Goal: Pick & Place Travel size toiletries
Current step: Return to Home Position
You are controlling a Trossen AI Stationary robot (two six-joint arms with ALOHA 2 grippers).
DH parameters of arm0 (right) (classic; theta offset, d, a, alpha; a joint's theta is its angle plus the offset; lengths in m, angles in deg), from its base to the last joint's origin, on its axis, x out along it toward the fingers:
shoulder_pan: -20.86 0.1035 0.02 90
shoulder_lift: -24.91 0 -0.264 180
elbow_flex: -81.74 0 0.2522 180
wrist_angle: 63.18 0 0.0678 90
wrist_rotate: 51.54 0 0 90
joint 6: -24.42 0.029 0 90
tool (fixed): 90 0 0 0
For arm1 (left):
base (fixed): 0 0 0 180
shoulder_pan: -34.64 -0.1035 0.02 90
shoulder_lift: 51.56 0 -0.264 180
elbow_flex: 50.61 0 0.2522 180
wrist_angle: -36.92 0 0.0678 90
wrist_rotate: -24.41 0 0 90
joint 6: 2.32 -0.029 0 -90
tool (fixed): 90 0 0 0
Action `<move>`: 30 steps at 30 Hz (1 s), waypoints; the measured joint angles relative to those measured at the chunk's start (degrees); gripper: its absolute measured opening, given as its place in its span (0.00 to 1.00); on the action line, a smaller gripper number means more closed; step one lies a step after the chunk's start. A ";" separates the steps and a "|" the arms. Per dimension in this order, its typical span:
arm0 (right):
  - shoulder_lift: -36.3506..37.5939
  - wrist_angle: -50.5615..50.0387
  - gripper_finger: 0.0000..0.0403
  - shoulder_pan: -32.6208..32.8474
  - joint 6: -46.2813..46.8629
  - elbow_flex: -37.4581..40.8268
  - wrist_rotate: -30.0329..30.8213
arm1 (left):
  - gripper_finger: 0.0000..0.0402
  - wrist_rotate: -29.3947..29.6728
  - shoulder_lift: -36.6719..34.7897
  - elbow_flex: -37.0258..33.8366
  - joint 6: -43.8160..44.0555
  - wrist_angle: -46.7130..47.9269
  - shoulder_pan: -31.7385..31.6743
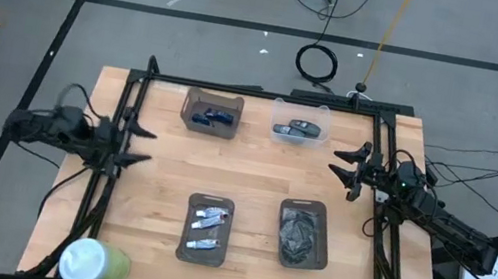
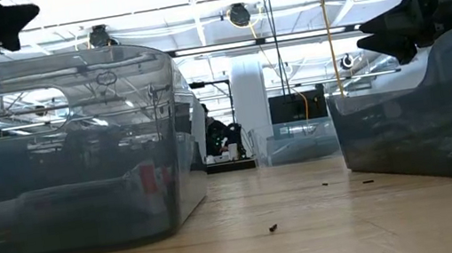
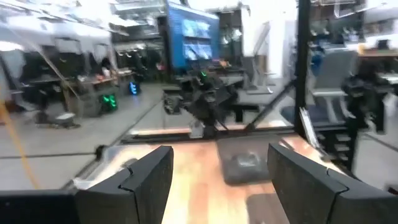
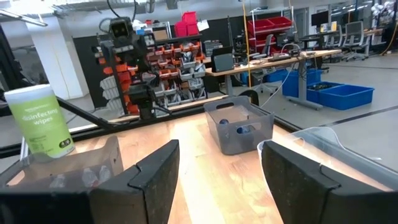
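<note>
High view: toothpaste tubes (image 1: 208, 218) lie in the lower-left dark tray (image 1: 181, 250); left gripper (image 1: 139, 144) and right gripper (image 1: 349, 173) hang spread, empty, at opposite sides, so homing, probably only parking left.

I see a workshop-like robotics lab: racks of parts bins (image 4: 169, 70), blue crates (image 4: 347, 94), workbenches (image 4: 281, 60), cables (image 1: 317, 63) across the floor (image 1: 194, 44).

The green wipes canister (image 4: 41, 120) on the tabletop (image 4: 208, 165) bears a green label (image 4: 38, 127) reading "disinfecting wipes"; the smaller print above cannot be read
</note>
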 joint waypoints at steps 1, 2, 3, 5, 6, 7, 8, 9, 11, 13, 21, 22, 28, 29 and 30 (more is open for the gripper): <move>0.00 0.25 0.54 -0.02 0.02 0.00 -0.05 | 0.64 0.37 -0.12 -0.28 0.10 -0.35 -0.20; 0.02 0.30 0.54 -0.02 0.00 -0.01 -0.02 | 0.64 0.39 -0.06 -0.54 0.35 -0.26 -0.39; 0.00 0.11 0.54 -0.02 0.02 -0.01 -0.08 | 0.64 0.20 0.01 -1.00 0.88 0.72 -0.59; 0.02 0.12 0.54 -0.02 0.02 0.00 -0.08 | 0.64 -0.07 0.01 -1.66 1.29 0.27 -0.76; 0.02 0.06 0.54 0.00 0.00 -0.01 -0.03 | 0.64 -0.01 -0.09 -2.16 1.67 -0.96 -0.92; 0.02 0.07 0.54 -0.01 0.00 -0.01 -0.07 | 0.64 0.04 -0.10 -2.87 1.81 -2.06 -0.95; 0.02 0.05 0.54 -0.02 0.00 0.01 -0.06 | 0.64 -0.04 -0.07 -3.76 1.80 -2.61 -0.96; 0.02 -0.11 0.54 -0.02 0.01 0.00 -0.07 | 0.64 -0.11 -0.01 -4.51 1.78 -2.96 -0.96; 0.00 -0.13 0.54 -0.02 0.00 -0.01 -0.02 | 0.64 -0.16 -0.05 -5.52 1.77 -5.36 -0.96; 0.02 -0.11 0.54 0.00 0.00 0.00 -0.02 | 0.64 -0.05 -0.10 -6.94 1.77 -6.88 -0.96; 0.02 -0.11 0.54 -0.02 0.00 0.01 -0.02 | 0.64 -1.77 -0.02 -10.98 3.33 -8.42 -0.96; 0.02 -0.11 0.54 -0.01 0.00 0.00 -0.02 | 0.64 -2.13 -0.04 -11.10 3.33 -8.60 -0.96; 0.02 -0.11 0.54 0.00 0.00 -0.01 -0.02 | 0.64 -2.63 -0.03 -12.53 3.44 -10.00 -0.96; 0.02 -0.11 0.54 -0.01 0.00 0.00 -0.02 | 0.64 -2.62 -0.04 -12.87 3.19 -10.65 -0.96; 0.02 -0.11 0.54 -0.02 0.00 -0.01 -0.02 | 0.64 -2.63 -0.06 -13.25 3.11 -11.17 -0.96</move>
